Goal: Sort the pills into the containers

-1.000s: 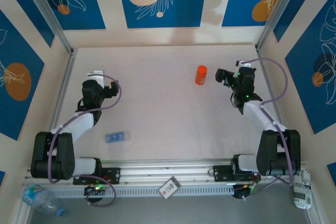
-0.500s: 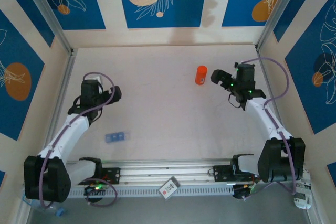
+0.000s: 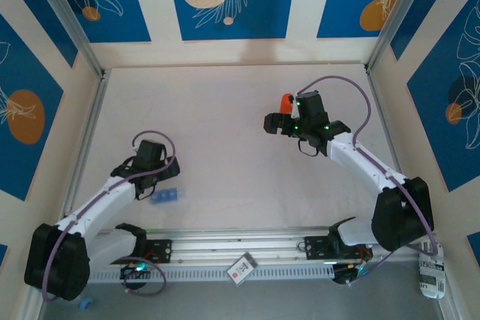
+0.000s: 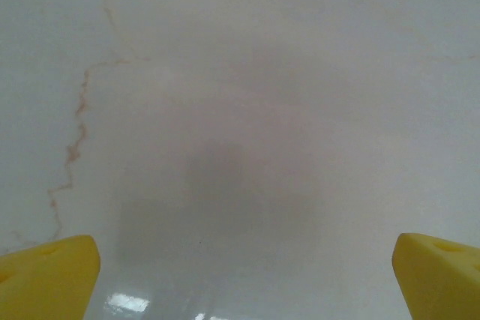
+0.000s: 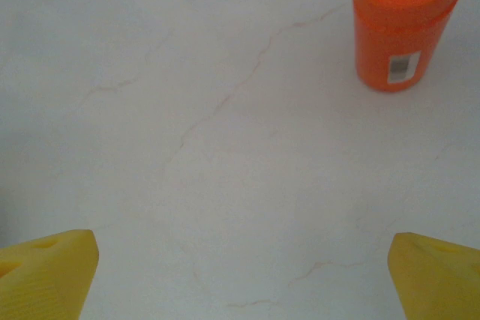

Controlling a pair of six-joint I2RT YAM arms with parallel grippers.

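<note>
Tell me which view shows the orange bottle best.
Right wrist. The bottle stands upright at the frame's top right, large and sharp, its label visible, though its top is cut off. In the top external view the bottle is small and partly hidden behind the right gripper.

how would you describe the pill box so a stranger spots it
On the pale table, look at the near left, just ahead of the metal rail. The pill box lies there: a small flat translucent blue box, unlike the upright orange bottle farther back on the right.
</note>
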